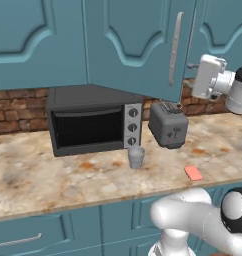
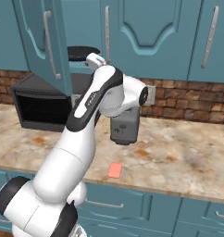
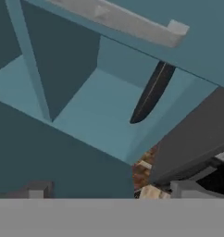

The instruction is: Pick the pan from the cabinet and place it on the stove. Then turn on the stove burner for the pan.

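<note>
The cabinet (image 2: 146,32) is teal, and one of its doors (image 2: 40,41) stands swung open. Inside, on the shelf, sits the black pan (image 2: 81,52). In the hand view the pan (image 3: 151,92) appears as a thin dark sliver on the teal shelf, seen nearly edge-on; I cannot make out its handle. My gripper (image 3: 109,192) is open with nothing between its fingertips (image 3: 35,190), pointing into the cabinet opening a short way from the pan. From the left, the open door (image 1: 143,45) hides the pan, and my white hand (image 1: 208,77) reaches behind its edge. The stove and its burner are out of view.
On the speckled counter (image 1: 53,175) under the cabinet stand a dark toaster oven (image 1: 93,122), a grey toaster (image 1: 168,125), a small grey cup (image 1: 136,157) and a pink sponge (image 1: 193,173). The closed neighbouring door's bar handle (image 3: 118,21) hangs close above my hand. Brick backsplash behind.
</note>
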You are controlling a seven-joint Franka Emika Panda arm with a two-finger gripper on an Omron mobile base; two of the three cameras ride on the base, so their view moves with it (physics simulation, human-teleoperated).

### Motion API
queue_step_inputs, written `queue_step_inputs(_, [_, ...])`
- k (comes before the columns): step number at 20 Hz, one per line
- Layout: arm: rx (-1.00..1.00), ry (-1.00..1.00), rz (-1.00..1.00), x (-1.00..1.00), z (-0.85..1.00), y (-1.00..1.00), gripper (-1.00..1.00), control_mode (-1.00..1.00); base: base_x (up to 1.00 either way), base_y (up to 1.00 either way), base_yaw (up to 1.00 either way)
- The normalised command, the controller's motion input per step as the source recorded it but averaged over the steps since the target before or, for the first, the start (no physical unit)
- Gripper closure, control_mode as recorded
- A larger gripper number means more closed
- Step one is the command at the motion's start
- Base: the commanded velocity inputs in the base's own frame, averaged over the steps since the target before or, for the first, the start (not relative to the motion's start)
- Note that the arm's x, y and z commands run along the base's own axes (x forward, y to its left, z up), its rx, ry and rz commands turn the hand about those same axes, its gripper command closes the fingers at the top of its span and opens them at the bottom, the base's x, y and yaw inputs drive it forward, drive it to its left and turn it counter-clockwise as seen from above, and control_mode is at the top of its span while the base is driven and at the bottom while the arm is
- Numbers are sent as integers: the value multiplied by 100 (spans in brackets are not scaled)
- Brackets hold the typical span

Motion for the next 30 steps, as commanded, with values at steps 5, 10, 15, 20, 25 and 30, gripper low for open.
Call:
queue_step_inputs(5, [12, 22, 24, 61, -11, 12, -100, -100, 0, 0, 0])
queue_step_inputs(10, [7, 20, 19, 40, -7, 44, -100, -100, 0, 0, 0])
queue_step_inputs(15, [2, 17, 15, 5, -2, 67, -100, -100, 0, 0, 0])
queue_step_inputs(20, [0, 8, 15, -49, 0, 79, -100, -100, 0, 0, 0])
queue_step_inputs(25, [0, 6, 16, -57, 0, 82, -100, -100, 0, 0, 0])
queue_step_inputs(30, [0, 6, 15, -56, 0, 87, -100, -100, 0, 0, 0])
